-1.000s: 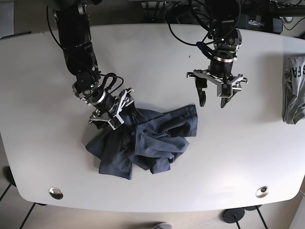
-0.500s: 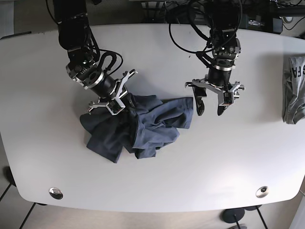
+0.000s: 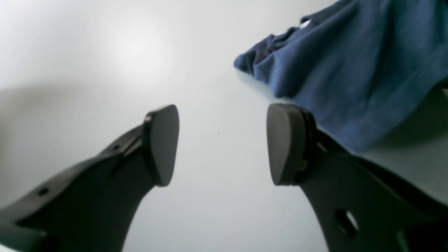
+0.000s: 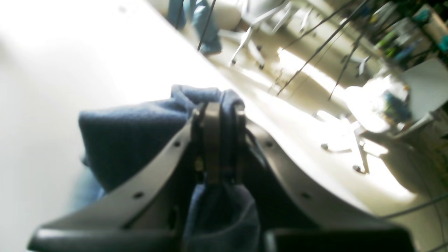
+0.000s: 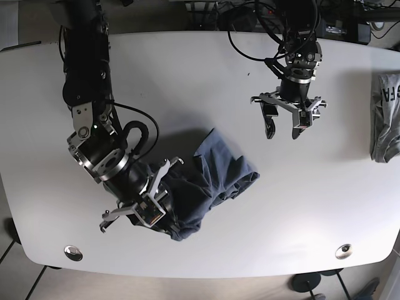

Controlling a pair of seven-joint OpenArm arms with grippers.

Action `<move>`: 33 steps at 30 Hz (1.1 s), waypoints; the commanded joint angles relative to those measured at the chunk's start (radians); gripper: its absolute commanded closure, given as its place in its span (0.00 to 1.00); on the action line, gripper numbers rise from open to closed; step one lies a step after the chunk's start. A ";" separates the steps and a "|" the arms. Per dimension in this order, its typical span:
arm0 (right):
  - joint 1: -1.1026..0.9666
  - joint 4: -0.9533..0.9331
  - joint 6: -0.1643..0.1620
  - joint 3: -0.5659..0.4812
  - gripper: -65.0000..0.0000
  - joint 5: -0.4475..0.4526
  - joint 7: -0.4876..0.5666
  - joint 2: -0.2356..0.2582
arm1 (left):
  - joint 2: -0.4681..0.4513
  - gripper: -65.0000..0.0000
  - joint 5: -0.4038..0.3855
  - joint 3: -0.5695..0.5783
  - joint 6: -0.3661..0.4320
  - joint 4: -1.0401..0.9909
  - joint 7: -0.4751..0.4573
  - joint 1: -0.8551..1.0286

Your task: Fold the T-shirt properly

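Note:
The dark blue T-shirt [image 5: 215, 175] lies crumpled on the white table [image 5: 187, 81], with one end drawn up. My right gripper [image 5: 159, 203], on the left of the base view, is shut on a bunched fold of the shirt [image 4: 133, 133]. In the right wrist view its pads [image 4: 211, 140] pinch the cloth between them. My left gripper [image 5: 282, 132] hangs open and empty behind and to the right of the shirt. In the left wrist view the left gripper [image 3: 222, 143] has bare table between its fingers, and the shirt's edge [image 3: 350, 70] lies beyond the right finger.
A folded grey garment [image 5: 384, 115] lies at the table's right edge. Two metal grommets [image 5: 73, 252] [image 5: 343, 251] sit near the front edge. Cables and equipment crowd the back edge behind the left arm.
My right gripper has carried its hold of the shirt upward, lifting that part of the cloth off the table. My left gripper has barely moved, still open.

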 commanded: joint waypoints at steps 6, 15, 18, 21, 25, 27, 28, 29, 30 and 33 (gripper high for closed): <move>0.219 0.021 -0.006 0.005 0.97 0.026 -0.013 -0.036 | 0.002 0.43 -0.010 0.002 -0.006 0.024 -0.031 0.012; -0.158 0.027 -0.008 0.005 0.97 0.033 -0.005 -0.035 | 0.001 0.43 -0.011 -0.065 -0.007 0.040 -0.031 0.002; -0.324 0.027 -0.008 0.005 0.97 0.035 0.046 -0.035 | -0.028 0.43 -0.013 -0.110 -0.007 0.070 -0.029 0.002; -0.529 0.026 -0.008 -0.011 0.97 0.036 0.084 -0.042 | -0.064 0.43 -0.063 -0.154 -0.007 0.083 -0.029 -0.001; -0.631 0.020 -0.008 -0.132 0.97 0.036 0.081 -0.033 | -0.093 0.43 -0.214 -0.256 -0.007 0.080 0.063 -0.079; -0.660 0.020 -0.008 -0.184 0.97 0.036 0.081 -0.031 | -0.100 0.43 -0.258 -0.283 -0.007 0.082 0.118 -0.119; -0.669 0.020 -0.008 -0.232 0.97 0.036 0.081 -0.013 | -0.110 0.43 -0.277 -0.292 -0.007 0.082 0.149 -0.139; -0.670 0.020 -0.008 -0.270 0.97 0.036 0.081 -0.005 | -0.113 0.43 -0.281 -0.292 -0.007 0.079 0.159 -0.151; -0.670 0.020 -0.008 -0.330 0.96 0.036 0.081 0.001 | -0.113 0.43 -0.280 -0.292 -0.007 0.079 0.164 -0.168; -0.663 0.020 -0.016 -0.459 0.95 0.036 0.081 0.001 | -0.113 0.43 -0.277 -0.289 -0.007 0.079 0.164 -0.179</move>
